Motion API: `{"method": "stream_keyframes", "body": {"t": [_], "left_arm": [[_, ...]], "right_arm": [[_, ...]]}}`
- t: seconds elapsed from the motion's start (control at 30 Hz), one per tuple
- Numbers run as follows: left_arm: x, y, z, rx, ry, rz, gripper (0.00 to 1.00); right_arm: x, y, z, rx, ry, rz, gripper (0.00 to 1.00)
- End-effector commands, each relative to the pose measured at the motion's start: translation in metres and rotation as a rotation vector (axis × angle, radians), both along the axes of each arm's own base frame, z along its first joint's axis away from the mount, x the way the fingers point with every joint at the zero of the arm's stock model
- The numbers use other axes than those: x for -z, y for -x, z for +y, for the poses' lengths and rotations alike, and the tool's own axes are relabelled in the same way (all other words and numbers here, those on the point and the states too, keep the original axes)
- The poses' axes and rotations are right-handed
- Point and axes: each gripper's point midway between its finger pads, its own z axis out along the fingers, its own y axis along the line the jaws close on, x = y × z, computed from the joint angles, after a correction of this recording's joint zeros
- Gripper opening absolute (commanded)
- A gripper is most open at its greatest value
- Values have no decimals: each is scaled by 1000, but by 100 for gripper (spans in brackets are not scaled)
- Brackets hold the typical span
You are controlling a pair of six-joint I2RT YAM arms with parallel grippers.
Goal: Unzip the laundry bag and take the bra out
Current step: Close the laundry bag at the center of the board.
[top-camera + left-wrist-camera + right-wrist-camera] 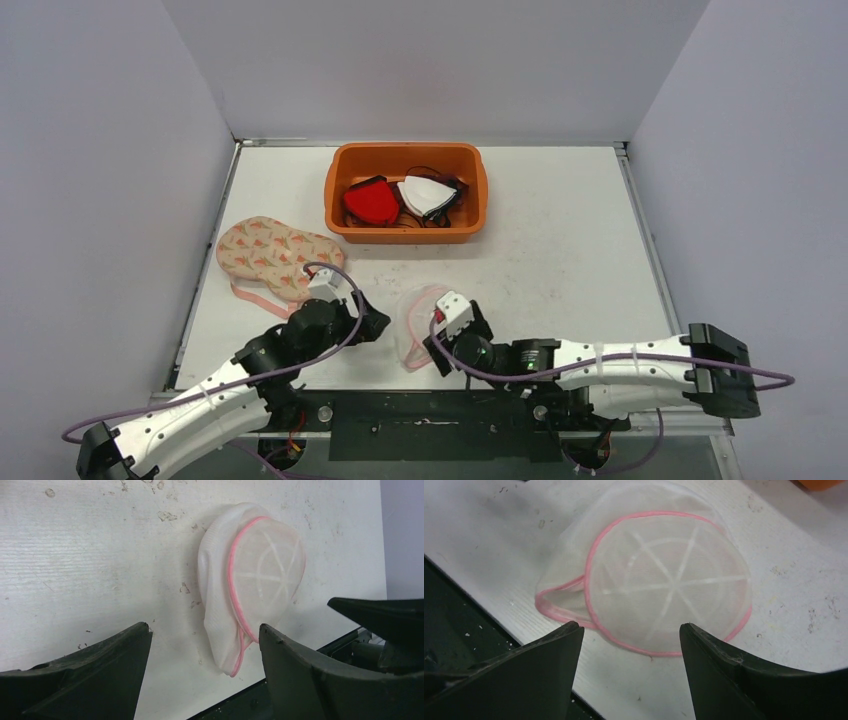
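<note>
The pink-trimmed mesh laundry bag [415, 325] lies flat near the middle of the worktop's [560, 260] near edge. The floral bra [270, 255] rests apart from it, toward the left edge. An orange bin [340, 190] sits by the far edge. The left fingers [100, 680] and right fingers [734, 680] flank the bag, both spread wide and gripping nothing.

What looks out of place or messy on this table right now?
The floral bra lies loose on the table left of the orange bin, a pink strap trailing. The mesh laundry bag sits slumped near the table's front edge. Nothing looks spilled or damaged.
</note>
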Motion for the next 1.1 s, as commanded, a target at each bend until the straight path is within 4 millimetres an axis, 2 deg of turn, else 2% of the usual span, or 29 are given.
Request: {"method": "stream_keyframes", "body": {"t": [0.0, 0.2, 0.47, 0.57, 0.8, 1.03, 1.07], "left_arm": [[-5, -1, 5, -47, 24, 2, 77], [0, 2, 9, -66, 40, 16, 77], [7, 4, 12, -77, 42, 36, 77], [7, 5, 11, -75, 44, 38, 77], [7, 6, 8, -65, 66, 39, 77], [-2, 5, -6, -24, 131, 22, 77], [-6, 6, -11, -8, 152, 17, 77]], "right_arm": [[-19, 0, 18, 4, 98, -198, 74], [0, 10, 33, -29, 187, -258, 77], [17, 5, 41, 47, 293, -368, 74], [14, 5, 43, 75, 305, -405, 65], [1, 1, 32, 140, 333, -459, 30], [-28, 3, 23, 167, 289, -455, 6], [-33, 3, 22, 172, 279, -451, 5]]}}
